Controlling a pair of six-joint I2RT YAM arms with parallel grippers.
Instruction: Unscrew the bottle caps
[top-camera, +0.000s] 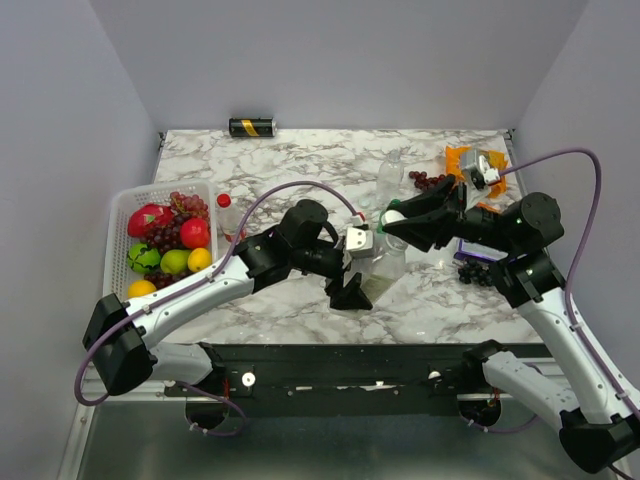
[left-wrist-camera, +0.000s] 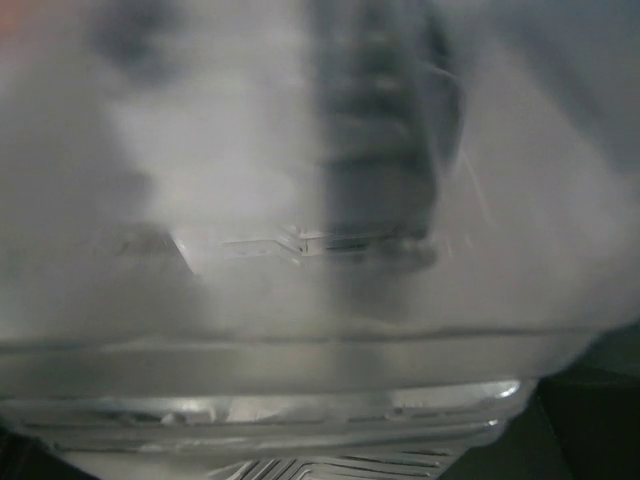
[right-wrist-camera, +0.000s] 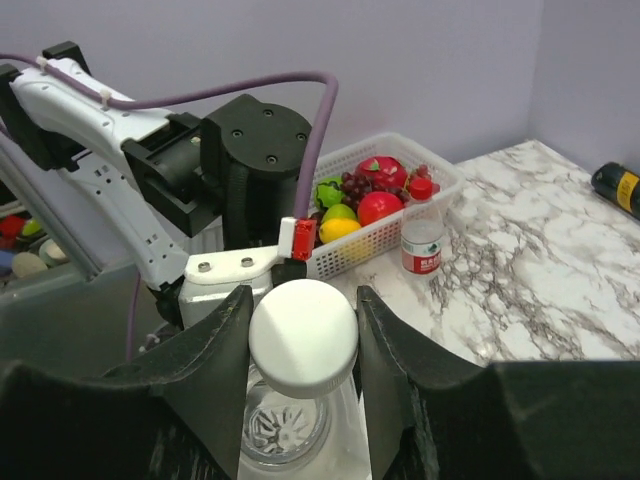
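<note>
bottle: big clear bottle (top-camera: 392, 265) mid-counter (top-camera: 300, 170), left end effector (top-camera: 358, 266) spread wide round its body, seemingly gripping
cap: white cap (right-wrist-camera: 303, 335) pinched by right end effector (top-camera: 393, 222), jaws mostly closed
slip risk: loose left hold and the bottle just spins along, or the cap slips free

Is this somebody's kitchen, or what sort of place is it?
Probably a robot test bench, not a kitchen: plain walls box in a marble-patterned table, two robot arms are mounted at its near edge, and the fruit basket looks staged.

Three bottles (top-camera: 390, 172) in view, one can (top-camera: 252, 127), one basket (top-camera: 120, 215), two arms (top-camera: 200, 285), two loose grape bunches (top-camera: 428, 181).
</note>
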